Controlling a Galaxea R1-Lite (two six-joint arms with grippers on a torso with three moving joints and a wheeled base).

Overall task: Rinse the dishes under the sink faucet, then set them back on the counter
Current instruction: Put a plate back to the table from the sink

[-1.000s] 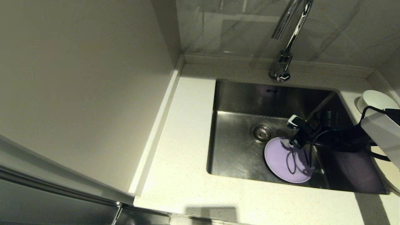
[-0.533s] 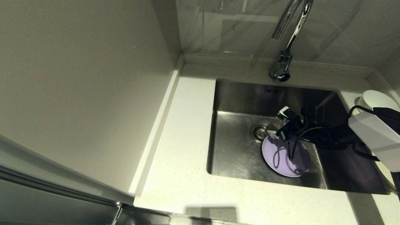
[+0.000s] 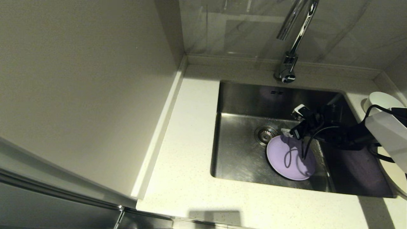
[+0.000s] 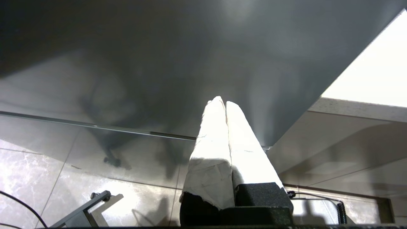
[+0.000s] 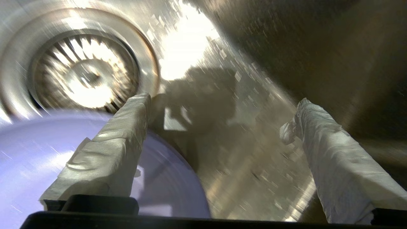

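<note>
Head view shows the speckled counter (image 3: 190, 178) wrapped around the steel sink (image 3: 248, 159), with the chrome faucet (image 3: 291, 41) rising behind it and the lavender plate (image 3: 291, 159) lying on the basin floor, its rim just beside the drain strainer (image 3: 265, 134). At the counter's right edge sit the cream plate (image 3: 396, 176) and white bowl (image 3: 380, 100). The right gripper (image 5: 219, 121) hangs spread wide over the lavender plate's rim, holding nothing; the left gripper (image 4: 225, 105), parked away from the sink, has its fingers pressed together.
</note>
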